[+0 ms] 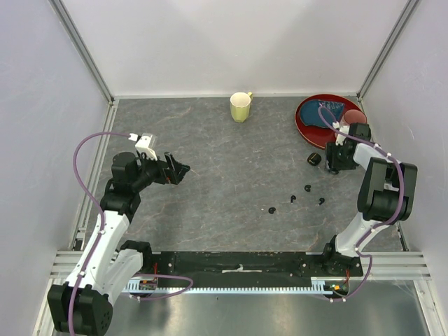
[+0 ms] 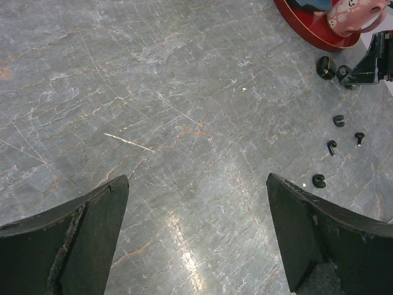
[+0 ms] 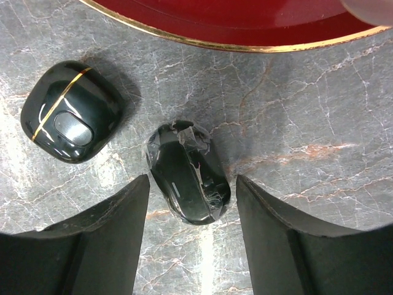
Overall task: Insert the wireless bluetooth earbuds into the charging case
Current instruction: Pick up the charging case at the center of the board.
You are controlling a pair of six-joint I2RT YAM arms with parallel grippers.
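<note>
Lying shut near right claw [image 3: 191, 184], charging case [image 3: 70, 110]; earbuds [image 1: 292, 199] loose outside.

red plate [image 3: 215, 21]: cut by top edge | pink mug [image 3: 369, 7]: blurred, cropped | earbuds [image 1: 308, 187]: shapeless specks overhead

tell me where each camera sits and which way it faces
Top: above and behind the bases, looking down on the table; both arms show, left gripper and right gripper included.
Left wrist: over the table's left side, facing across it to the earbuds and plate; its two open fingers frame the bottom.
Right wrist: close above the table, looking down at a case between its fingers, plate rim on top.
Shared: all three see the plate.
</note>
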